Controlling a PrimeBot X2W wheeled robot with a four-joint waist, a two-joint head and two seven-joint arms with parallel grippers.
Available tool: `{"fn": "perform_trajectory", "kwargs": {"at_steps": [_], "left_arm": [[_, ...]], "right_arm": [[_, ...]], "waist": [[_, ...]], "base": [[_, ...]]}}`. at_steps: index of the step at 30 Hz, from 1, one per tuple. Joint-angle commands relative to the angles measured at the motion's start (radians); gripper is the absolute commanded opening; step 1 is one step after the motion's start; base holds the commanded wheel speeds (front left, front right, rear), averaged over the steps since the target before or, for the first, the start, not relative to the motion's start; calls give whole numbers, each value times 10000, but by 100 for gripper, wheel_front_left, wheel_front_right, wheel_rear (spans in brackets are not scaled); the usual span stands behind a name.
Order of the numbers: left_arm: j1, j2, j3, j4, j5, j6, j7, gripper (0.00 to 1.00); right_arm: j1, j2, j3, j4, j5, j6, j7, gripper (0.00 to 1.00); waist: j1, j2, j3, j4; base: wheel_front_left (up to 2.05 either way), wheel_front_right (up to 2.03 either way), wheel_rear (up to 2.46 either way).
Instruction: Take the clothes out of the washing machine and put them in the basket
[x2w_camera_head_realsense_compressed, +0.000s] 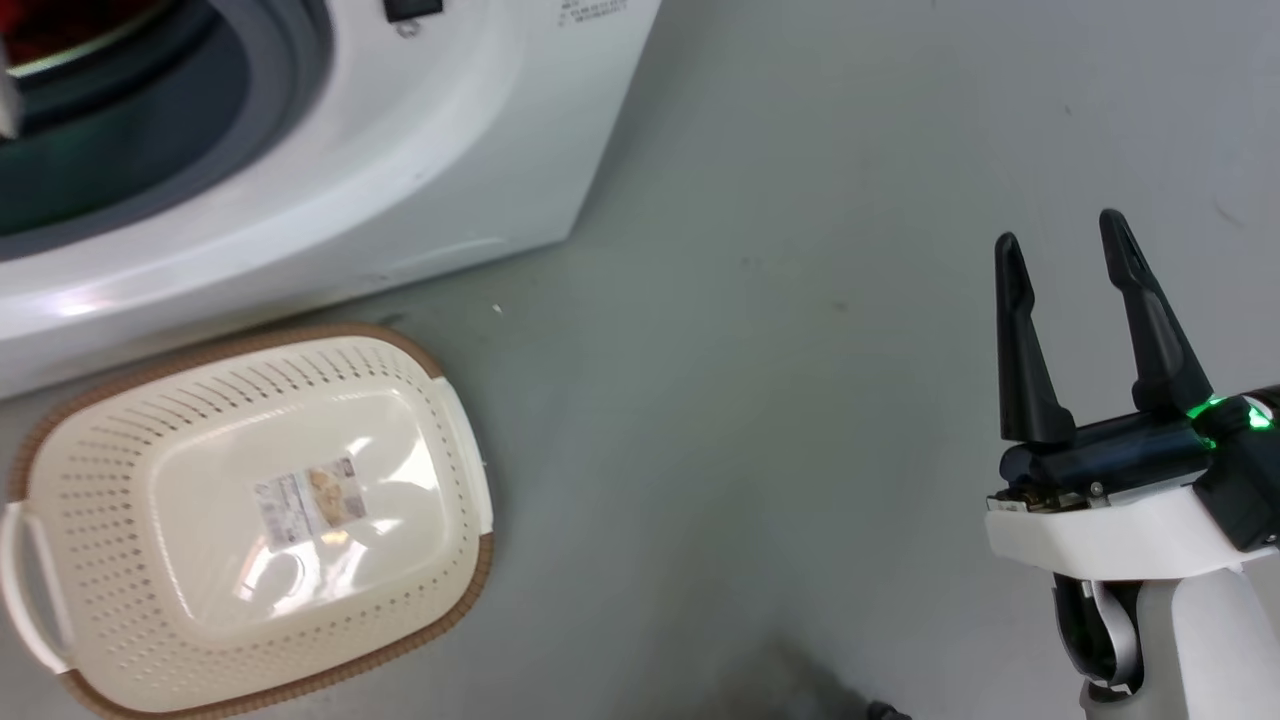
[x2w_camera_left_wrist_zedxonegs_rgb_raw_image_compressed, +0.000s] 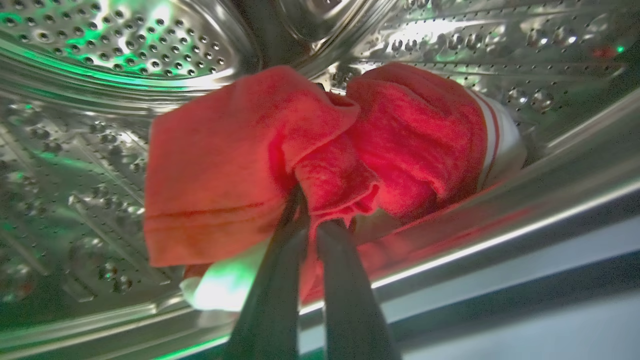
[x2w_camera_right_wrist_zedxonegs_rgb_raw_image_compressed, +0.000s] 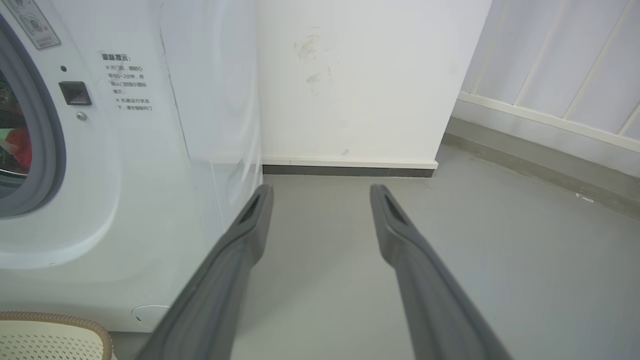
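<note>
Deep in the washing machine (x2w_camera_left_wrist_zedxonegs_rgb_raw_image_compressed: 100, 60), our left gripper (x2w_camera_left_wrist_zedxonegs_rgb_raw_image_compressed: 311, 220) seemed clamped on a fold of the clothes (x2w_camera_left_wrist_zedxonegs_rgb_raw_image_compressed: 220, 165), tips buried, to drag them out; our right gripper (x2w_camera_head_realsense_compressed: 1065, 240) hung spread, right of the basket (x2w_camera_head_realsense_compressed: 100, 470).

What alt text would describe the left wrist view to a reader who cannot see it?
The left gripper pinches a fold of the red clothes, one plain, one white-striped, lying inside the washing machine on its perforated steel drum.

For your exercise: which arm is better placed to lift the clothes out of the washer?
Left: its fingers pinch the clothes inside the drum; the right fingers stand open over floor.
</note>
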Motion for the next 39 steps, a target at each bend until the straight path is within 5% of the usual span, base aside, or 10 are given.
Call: {"fn": "perform_trajectory", "kwargs": {"at_steps": [1, 12, 18, 32, 39], "left_arm": [[493, -238, -10, 32, -146, -22, -413, 0], [3369, -1136, -266, -840, -371, 144, -2910, 0], [4828, -1355, 54, -2155, -778, 635, -3929, 0], [8065, -843, 517, -7576, -1210, 2604, -3569, 0], [9796, -657, 502, -9111, -1488, 3323, -3241, 0]], "right_arm": [[191, 2, -106, 83, -83, -10, -21, 100], [857, 4, -457, 360, -524, -10, -21, 100], [1263, 7, -685, 471, -644, -10, -21, 100], [1678, 5, -786, 501, -700, -10, -21, 100], [1701, 5, -725, 489, -597, -10, -21, 100]], "waist": [[1, 0, -989, 583], [1, 0, -3232, 1454], [1, 0, -4173, 1857], [1, 0, -5082, 2423], [1, 0, -5055, 2341]], "base": [[0, 0, 0], [0, 0, 0], [0, 0, 0], [0, 0, 0], [0, 0, 0]]}}
